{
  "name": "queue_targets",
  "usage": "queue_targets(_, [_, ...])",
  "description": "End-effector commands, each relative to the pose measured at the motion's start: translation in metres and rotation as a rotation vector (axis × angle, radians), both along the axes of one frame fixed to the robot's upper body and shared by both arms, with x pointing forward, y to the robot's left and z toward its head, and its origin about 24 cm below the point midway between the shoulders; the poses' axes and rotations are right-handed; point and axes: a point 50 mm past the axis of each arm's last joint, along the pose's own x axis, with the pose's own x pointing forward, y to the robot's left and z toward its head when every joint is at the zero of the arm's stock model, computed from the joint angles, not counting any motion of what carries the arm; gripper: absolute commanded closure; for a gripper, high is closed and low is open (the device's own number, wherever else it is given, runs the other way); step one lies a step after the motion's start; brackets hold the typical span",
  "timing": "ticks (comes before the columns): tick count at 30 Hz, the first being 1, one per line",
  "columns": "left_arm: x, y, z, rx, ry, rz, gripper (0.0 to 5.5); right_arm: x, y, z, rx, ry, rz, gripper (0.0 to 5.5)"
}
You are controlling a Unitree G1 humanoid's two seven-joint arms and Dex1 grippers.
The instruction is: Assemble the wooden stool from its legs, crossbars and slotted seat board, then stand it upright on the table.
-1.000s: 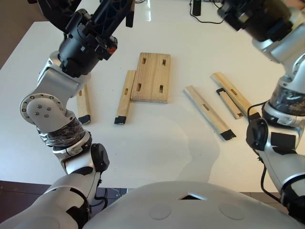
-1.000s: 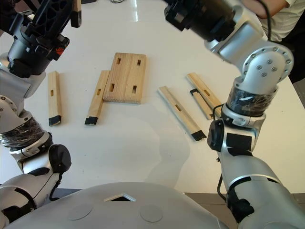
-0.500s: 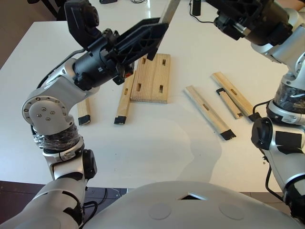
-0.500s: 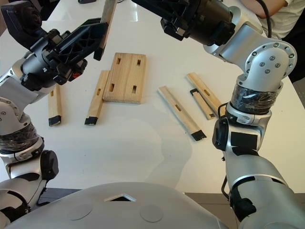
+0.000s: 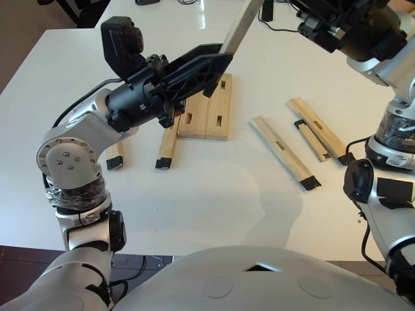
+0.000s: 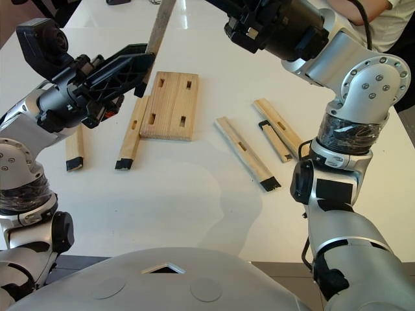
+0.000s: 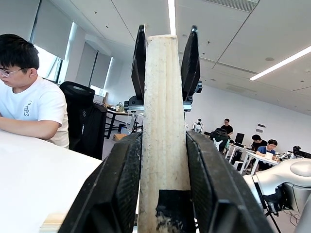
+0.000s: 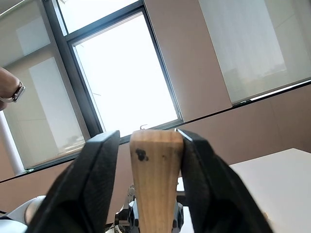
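A wooden stool crossbar [image 5: 238, 29] slants up over the table's far middle. My left gripper [image 5: 217, 61] is shut on its black-tipped lower end, above the slotted seat board [image 5: 206, 105]. In the left wrist view the crossbar [image 7: 165, 121] runs out between my fingers [image 7: 121, 194], and the right gripper [image 7: 165, 53] flanks its far end. The right wrist view has the right gripper [image 8: 155, 141] shut around that wooden end [image 8: 155, 174]. One leg [image 5: 170, 131] lies against the board's left side. Another leg [image 6: 74, 133] lies further left.
Two more long slotted pieces [image 5: 284, 152] [image 5: 316, 126] and a thin dark-tipped bar [image 5: 312, 139] lie on the right of the white table [image 5: 214, 194]. Black cables and a device [image 5: 268, 11] sit at the far edge. The near half is bare tabletop.
My left arm has swung from the far left to above the seat board, carrying the crossbar rightward and tilting its upper end toward the right gripper. The pieces on the table have not moved.
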Motion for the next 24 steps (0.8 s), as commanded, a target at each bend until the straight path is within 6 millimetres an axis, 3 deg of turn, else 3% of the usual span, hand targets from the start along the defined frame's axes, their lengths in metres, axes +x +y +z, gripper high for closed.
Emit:
queue_targets(1, [-0.001, 0.0, -0.001, 0.021, -0.008, 0.022, 4.19, -0.002, 0.004, -0.008, -0.045, 0.016, 0.01, 4.16])
queue_targets(10, [0.002, 0.002, -0.007, 0.056, -0.004, 0.057, 4.19, -0.004, 0.002, -0.007, -0.031, 0.011, -0.009, 4.22])
queue_targets(12, [0.01, 0.003, -0.014, 0.12, 0.007, 0.136, 4.19, -0.005, 0.001, -0.008, -0.035, 0.006, -0.016, 4.22])
queue_targets(18, [0.023, 0.003, -0.05, 0.265, 0.077, 0.212, 3.21, -0.003, 0.002, -0.02, -0.105, -0.006, -0.086, 4.22])
queue_targets(20, [0.021, 0.004, -0.061, 0.34, 0.066, 0.243, 3.17, 0.0, 0.0, -0.026, -0.127, -0.006, -0.117, 4.22])
queue_targets(24, [0.011, 0.029, -0.112, 0.606, 0.086, 0.298, 3.17, 0.018, -0.024, -0.047, -0.262, -0.034, -0.317, 4.22])
